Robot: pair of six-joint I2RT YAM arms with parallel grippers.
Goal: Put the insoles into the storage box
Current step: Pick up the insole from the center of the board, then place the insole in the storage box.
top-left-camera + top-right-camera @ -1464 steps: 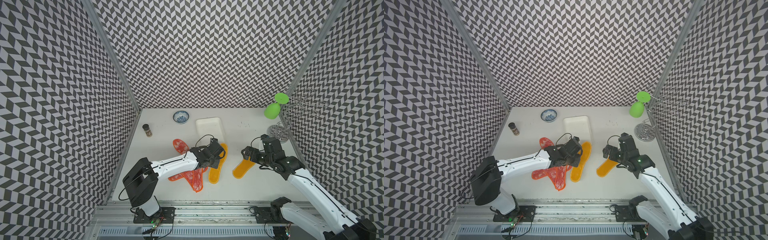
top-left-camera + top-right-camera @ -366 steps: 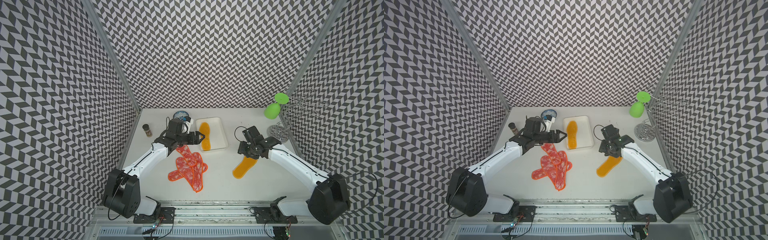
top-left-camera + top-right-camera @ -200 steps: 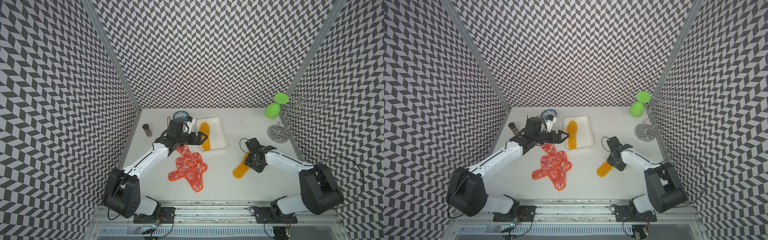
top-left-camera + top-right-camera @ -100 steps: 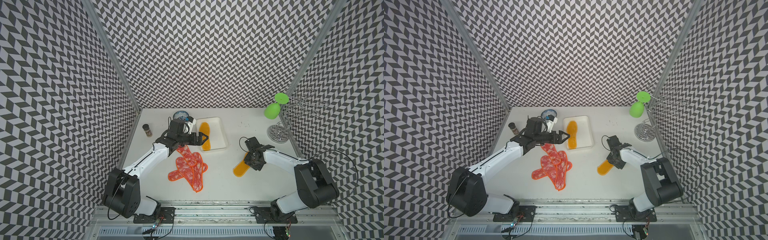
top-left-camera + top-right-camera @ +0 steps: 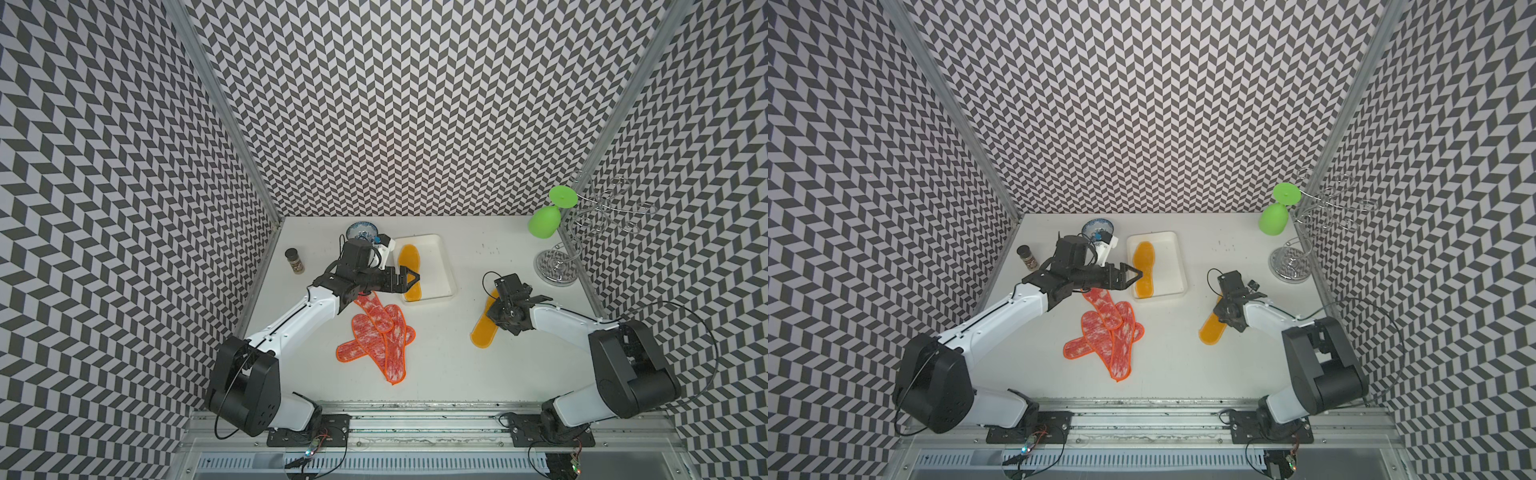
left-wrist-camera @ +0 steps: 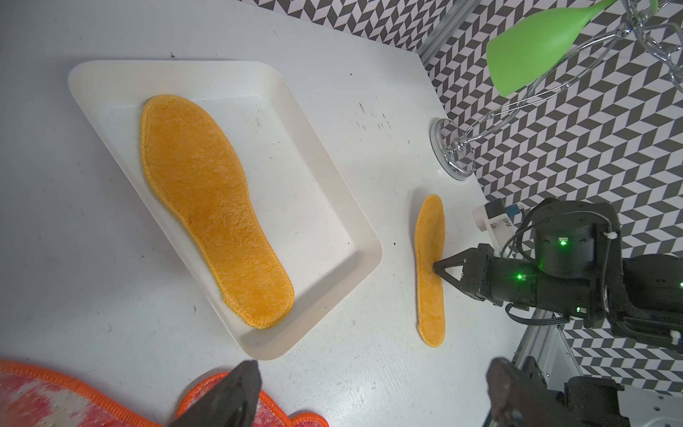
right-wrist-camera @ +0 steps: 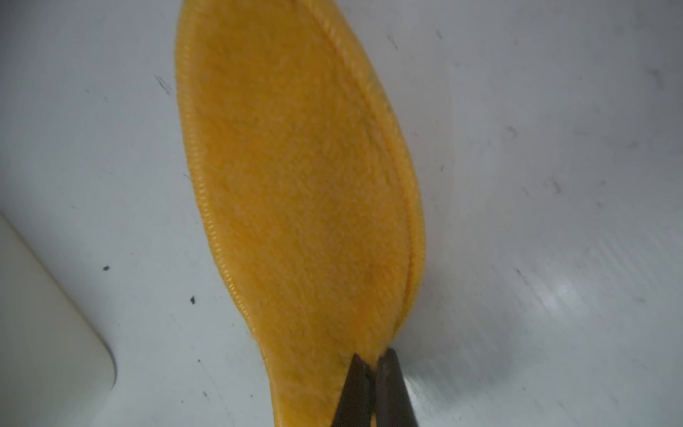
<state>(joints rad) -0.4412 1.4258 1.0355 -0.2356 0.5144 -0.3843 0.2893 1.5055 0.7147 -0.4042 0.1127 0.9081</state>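
Right jaws: together, clamped on the side edge of the loose yellow insole (image 7: pixel 295 185), roughly mid-length; fabric curled up at the pinch.
Left jaws: wide apart, empty, poised over the near left corner of the storage box (image 5: pixel 438 266).
Loose yellow insole: just off the desk (image 5: pixel 457 374) in the right jaws, to the right of the box, apart from it and wholly outside the rim.
Step in hand: grasp on the second yellow pad; just being lifted, by the look of it.
Next move: probably carry across to the box, turn to line up with the boxed yellow insole (image 5: pixel 409 272), lower beside or onto it, release. Thin floppy pad, so some risk of draping over the rim.
Yellow count: two, one in the box and one out.
Red mottled insoles (image 5: pixel 378 332): four, overlapping in a heap on the desk, none boxed.
Boxes: one.
Bystanders: one bowl (image 5: pixel 362 230), one spice jar (image 5: pixel 294 261), one green glass (image 5: pixel 544 222) hanging on one wire rack (image 5: pixel 557 266).
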